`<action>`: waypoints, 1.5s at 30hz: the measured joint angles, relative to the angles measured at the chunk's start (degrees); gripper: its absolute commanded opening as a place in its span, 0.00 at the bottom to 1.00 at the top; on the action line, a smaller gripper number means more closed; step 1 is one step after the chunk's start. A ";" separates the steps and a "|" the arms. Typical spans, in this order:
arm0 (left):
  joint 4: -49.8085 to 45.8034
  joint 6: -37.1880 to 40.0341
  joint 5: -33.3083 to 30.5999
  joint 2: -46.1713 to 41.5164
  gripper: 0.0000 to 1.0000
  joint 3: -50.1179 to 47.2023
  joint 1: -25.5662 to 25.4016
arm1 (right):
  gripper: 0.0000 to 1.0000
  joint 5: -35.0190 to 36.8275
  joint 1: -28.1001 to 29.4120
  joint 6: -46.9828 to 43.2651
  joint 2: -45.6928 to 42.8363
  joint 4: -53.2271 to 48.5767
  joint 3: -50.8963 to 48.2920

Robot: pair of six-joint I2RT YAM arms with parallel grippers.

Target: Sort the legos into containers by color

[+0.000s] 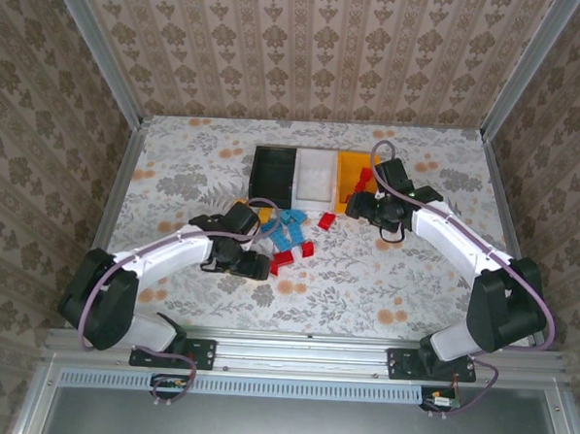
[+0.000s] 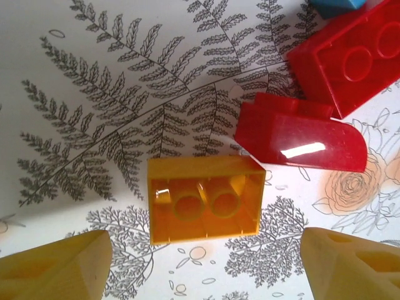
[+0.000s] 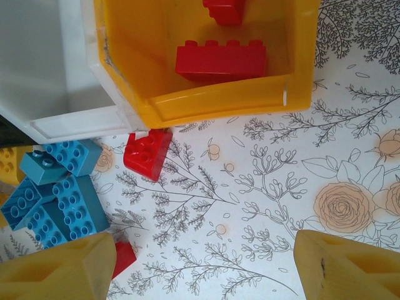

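Left gripper [image 2: 203,267]: fingers spread, touching nothing. Yellow lego [image 2: 205,200]: on table just ahead, hollow side up, beside loose red legos [image 2: 300,140]; likely light, rigid, slick, so pinch the flat long sides. Right gripper [image 3: 203,269]: spread, empty, near orange-yellow tray [image 3: 300,81].

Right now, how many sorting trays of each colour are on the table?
Black tray: 1
White tray: 1
Orange-yellow tray: 1
Total: 3 trays, set side by side in a row.
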 measured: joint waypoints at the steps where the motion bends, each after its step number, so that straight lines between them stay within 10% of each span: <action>1: 0.00 0.31 0.00 0.48 0.80 0.13 0.00 | 0.77 0.00 0.04 0.13 0.00 0.11 -0.07; 29: 1.29 3.74 -1.46 7.17 0.46 1.09 -0.33 | 0.78 -2.80 6.03 1.73 1.68 1.01 -0.02; 45: -0.70 2.25 3.91 -13.90 0.46 0.31 11.06 | 0.81 -2.71 20.68 -5.77 16.04 -8.72 14.45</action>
